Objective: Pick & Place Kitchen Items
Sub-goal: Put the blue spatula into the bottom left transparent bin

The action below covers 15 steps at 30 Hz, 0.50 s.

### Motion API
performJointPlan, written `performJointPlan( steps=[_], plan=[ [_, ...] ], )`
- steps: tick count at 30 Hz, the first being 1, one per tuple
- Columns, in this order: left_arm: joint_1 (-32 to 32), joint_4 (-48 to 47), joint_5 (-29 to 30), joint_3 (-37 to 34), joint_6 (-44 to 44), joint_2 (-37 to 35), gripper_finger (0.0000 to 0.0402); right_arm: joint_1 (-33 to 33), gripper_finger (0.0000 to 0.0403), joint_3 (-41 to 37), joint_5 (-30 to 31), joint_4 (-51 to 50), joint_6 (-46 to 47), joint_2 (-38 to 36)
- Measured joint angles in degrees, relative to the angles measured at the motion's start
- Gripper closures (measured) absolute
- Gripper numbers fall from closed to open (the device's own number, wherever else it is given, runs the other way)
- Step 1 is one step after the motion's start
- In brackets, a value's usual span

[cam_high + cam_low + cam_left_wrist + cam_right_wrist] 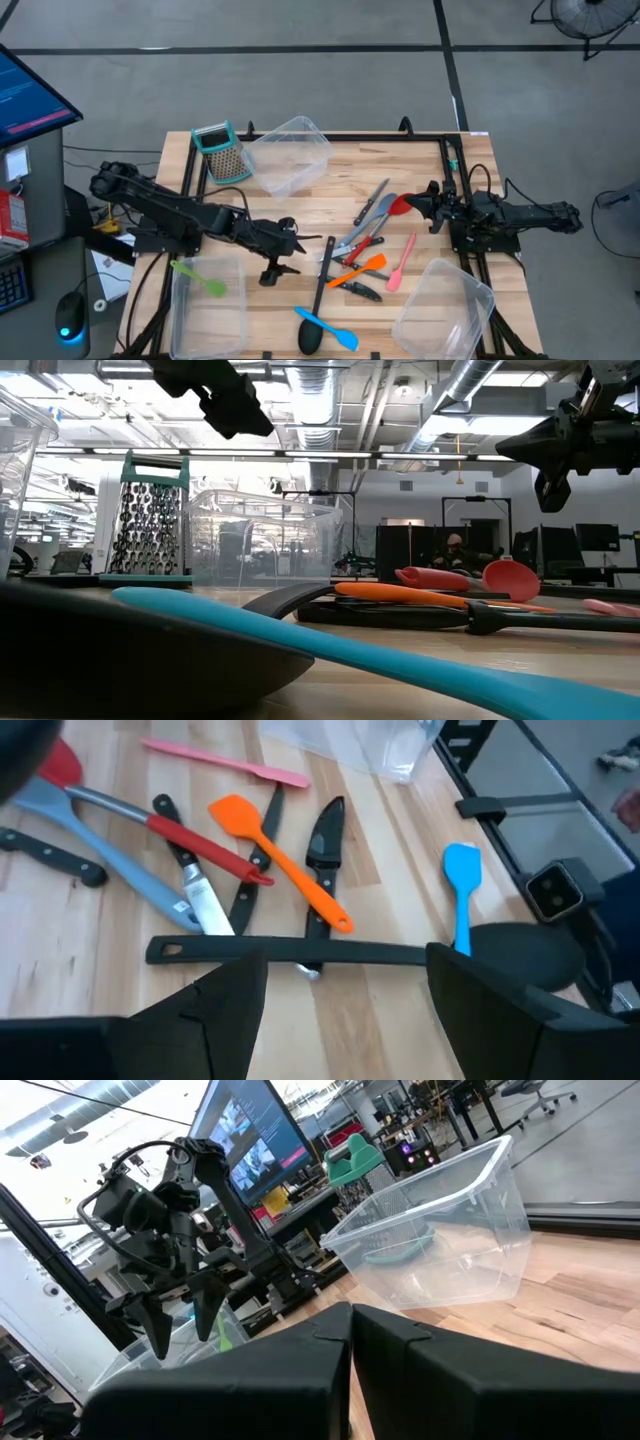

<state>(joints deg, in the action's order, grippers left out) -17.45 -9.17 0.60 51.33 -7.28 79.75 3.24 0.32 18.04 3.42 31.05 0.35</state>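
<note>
My left gripper (288,250) hangs open above the table's middle, over the handle of the black ladle (290,952), touching nothing. The ladle lies flat, its bowl (311,340) at the near edge beside a blue spatula (335,330). To the right lies a pile: an orange spatula (285,860), a pink spatula (400,262), a red spoon (397,208), a grey spoon (110,845) and black-handled knives (325,840). A green spatula (200,278) lies inside the near left tub. My right gripper (412,203) waits shut at the right side, above the table.
Three clear tubs stand on the table: near left (235,320), far middle (290,150), near right (445,310). A metal box grater (222,152) with a teal top stands at the far left. Bare wood lies between the grater and my left arm.
</note>
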Motion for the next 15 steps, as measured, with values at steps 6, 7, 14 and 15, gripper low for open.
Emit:
performJointPlan(
  steps=[6, 7, 14, 15],
  plan=[
    [-4.0, 3.1, 0.3, 0.0, -4.3, 3.0, 0.0147, 0.0, 0.0393, 0.0, 0.0, 0.0, 0.0, 0.0],
    [-5.0, 3.8, 0.6, 0.0, -5.0, 4.0, 0.0147, 0.0, 0.0393, 0.0, 0.0, 0.0, 0.0, 0.0],
    [-12.6, 10.0, 2.9, 0.0, -7.7, 11.1, 0.0147, 0.0, 0.0393, 0.0, 0.0, 0.0, 0.0, 0.0],
    [-13.2, 11.3, 3.9, 0.0, -8.1, 11.8, 0.0147, 0.0, 0.0393, 0.0, 0.0, 0.0, 0.0, 0.0]
  ],
)
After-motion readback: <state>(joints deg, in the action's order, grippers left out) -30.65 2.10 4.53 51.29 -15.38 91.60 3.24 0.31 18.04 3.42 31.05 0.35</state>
